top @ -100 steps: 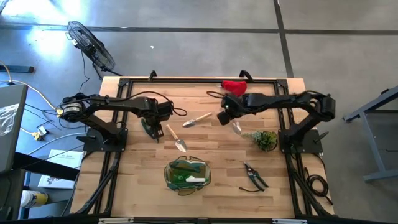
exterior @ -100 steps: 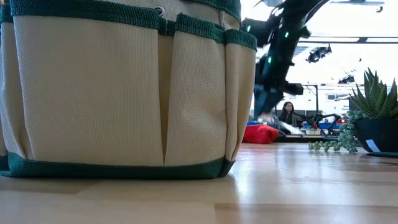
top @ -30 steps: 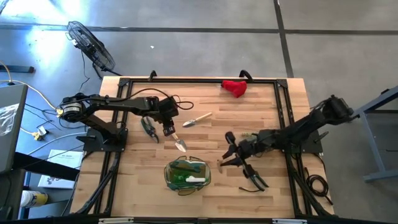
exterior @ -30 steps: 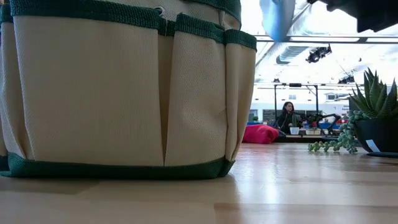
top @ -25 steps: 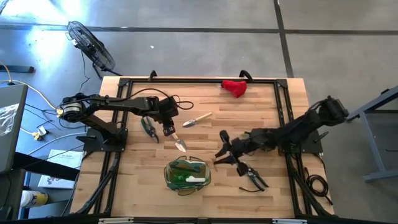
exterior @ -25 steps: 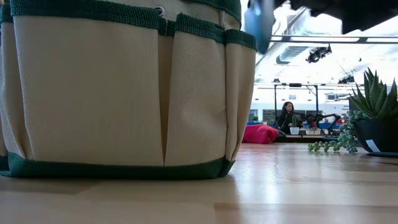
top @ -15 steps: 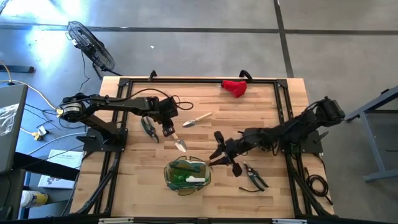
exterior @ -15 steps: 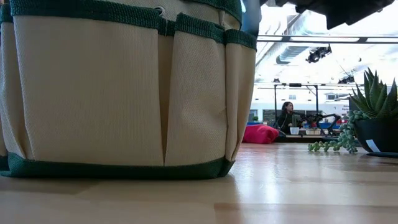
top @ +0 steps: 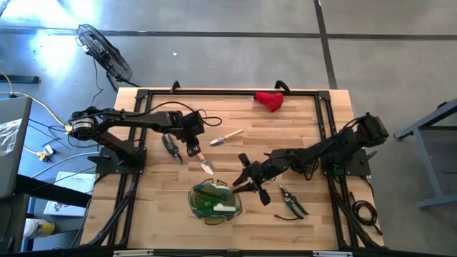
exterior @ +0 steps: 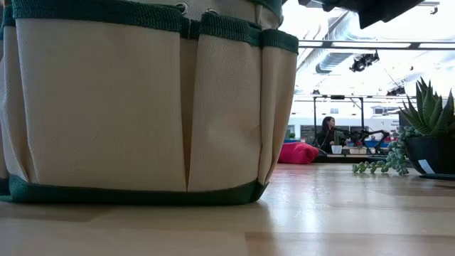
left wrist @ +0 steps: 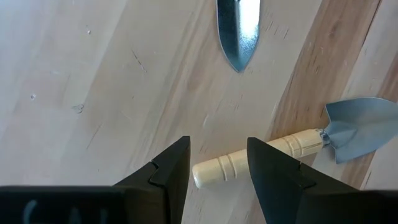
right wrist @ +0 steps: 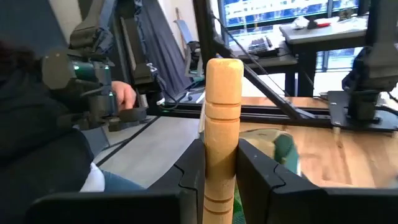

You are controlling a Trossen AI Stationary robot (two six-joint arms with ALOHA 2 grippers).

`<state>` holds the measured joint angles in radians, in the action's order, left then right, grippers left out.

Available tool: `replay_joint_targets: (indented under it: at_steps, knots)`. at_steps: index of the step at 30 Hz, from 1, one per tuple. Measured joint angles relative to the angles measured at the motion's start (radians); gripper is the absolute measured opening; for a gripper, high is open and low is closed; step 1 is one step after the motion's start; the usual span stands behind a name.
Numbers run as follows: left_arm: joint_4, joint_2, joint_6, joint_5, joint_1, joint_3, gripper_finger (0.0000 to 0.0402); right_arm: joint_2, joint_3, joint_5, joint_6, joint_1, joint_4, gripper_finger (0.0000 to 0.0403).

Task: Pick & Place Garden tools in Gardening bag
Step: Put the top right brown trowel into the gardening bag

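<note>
The gardening bag (top: 213, 201) stands near the table's front edge and fills the low view (exterior: 142, 99); green-and-white items lie inside it. My right gripper (top: 246, 180) is at the bag's right rim, shut on a wooden-handled tool (right wrist: 222, 118) whose metal head is hidden. My left gripper (top: 191, 145) is open, its fingers on either side of the handle end (left wrist: 217, 171) of a trowel (top: 202, 160) lying flat on the table, without touching it. A second trowel (top: 227, 136), the black shears (top: 291, 202) and the red bundle (top: 270, 100) lie on the table. My right gripper pinches the tool's wooden handle (right wrist: 222, 163) between its two fingers, below the rounded free end (right wrist: 224, 65). The fingers come level from the table's right and lie across the handle. The tool stands upright, handle end up, lifted clear of the table.
A potted plant (exterior: 426, 135) stands at the right, under my right arm in the high view. A black frame rail (top: 228, 91) runs round the table. A person's hand (right wrist: 127, 96) and a seated person (exterior: 328, 131) show beyond the table.
My right gripper has carried the tool toward the table's front edge, from near the red bundle to the bag's right rim. The tool's metal head has passed out of the low view behind the bag's rim. My left gripper has moved a short way sideways.
</note>
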<state>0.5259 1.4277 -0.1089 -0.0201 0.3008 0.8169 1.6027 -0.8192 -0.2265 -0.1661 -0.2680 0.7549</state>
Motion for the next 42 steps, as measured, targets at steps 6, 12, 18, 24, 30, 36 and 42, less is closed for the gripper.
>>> replay_joint_targets:
  at_steps: [6, 12, 18, 24, 30, 36, 42]
  knots:
    - [0.005, 0.000, 0.000, -0.032, 0.000, 0.000, 0.0152, 0.028, -0.050, -0.040, -0.017, 0.002, -0.012, 0.0051]
    - [0.030, 0.000, 0.000, -0.045, 0.000, 0.000, 0.0152, 0.028, -0.074, -0.007, -0.030, -0.005, -0.026, 0.0051]
    - [0.032, 0.000, 0.000, -0.045, 0.000, 0.000, 0.0152, 0.027, -0.119, 0.036, -0.066, -0.037, -0.088, 0.0051]
    - [0.031, 0.000, 0.000, -0.045, 0.000, 0.000, 0.0152, 0.027, -0.134, 0.072, -0.069, -0.056, -0.127, 0.0051]
    - [0.030, 0.000, -0.009, -0.107, 0.000, 0.000, 0.0152, 0.036, -0.134, 0.105, -0.074, -0.060, -0.132, 0.0051]
    - [0.026, 0.000, -0.027, -0.156, 0.000, 0.000, 0.0152, 0.093, -0.134, 0.096, -0.104, -0.060, -0.106, 0.0051]
    - [0.030, 0.000, -0.031, -0.167, 0.000, 0.000, 0.0152, 0.104, -0.134, 0.113, -0.095, -0.062, -0.091, 0.0051]
